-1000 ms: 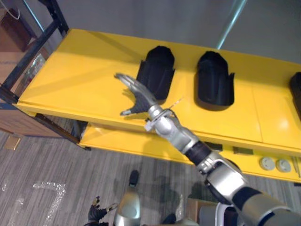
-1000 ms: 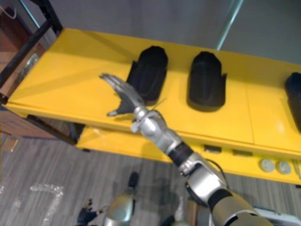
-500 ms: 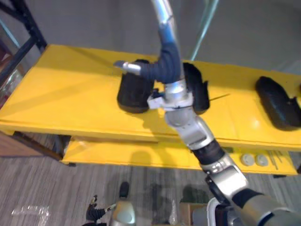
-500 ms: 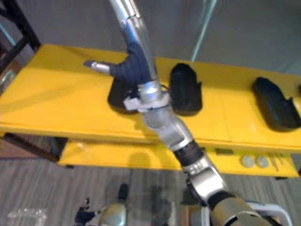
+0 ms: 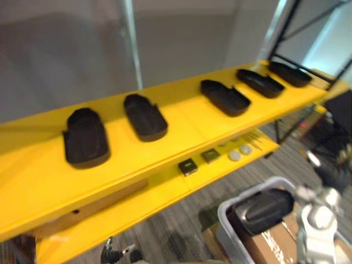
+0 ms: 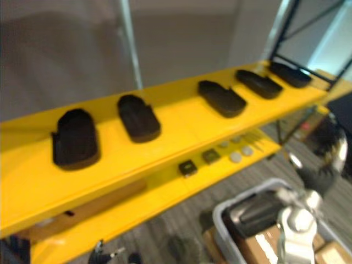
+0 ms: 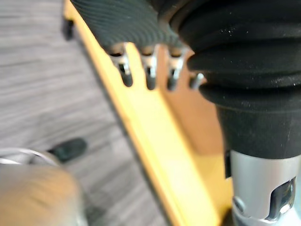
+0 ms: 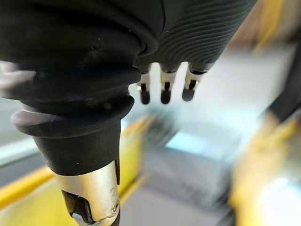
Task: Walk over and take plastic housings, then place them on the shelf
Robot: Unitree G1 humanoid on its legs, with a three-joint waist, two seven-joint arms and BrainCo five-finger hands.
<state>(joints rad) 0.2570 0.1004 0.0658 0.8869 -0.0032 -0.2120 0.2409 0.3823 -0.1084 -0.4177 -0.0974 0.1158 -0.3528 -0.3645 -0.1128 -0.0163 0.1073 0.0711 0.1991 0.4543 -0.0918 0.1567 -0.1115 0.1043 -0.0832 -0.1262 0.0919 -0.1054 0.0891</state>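
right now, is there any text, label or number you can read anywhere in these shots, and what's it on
No text here can be read.
Light print on the cardboard box by the grey bin: too blurred to read.
Any marking on the small square parts on the lower shelf: too small to tell.
No lettering visible on the black housings or the yellow shelf.

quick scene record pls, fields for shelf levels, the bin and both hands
top shelf: five black housings in a row
lower shelf: small parts, square and round
grey bin: one dark housing inside
left hand: open, holding nothing
right hand: open, holding nothing
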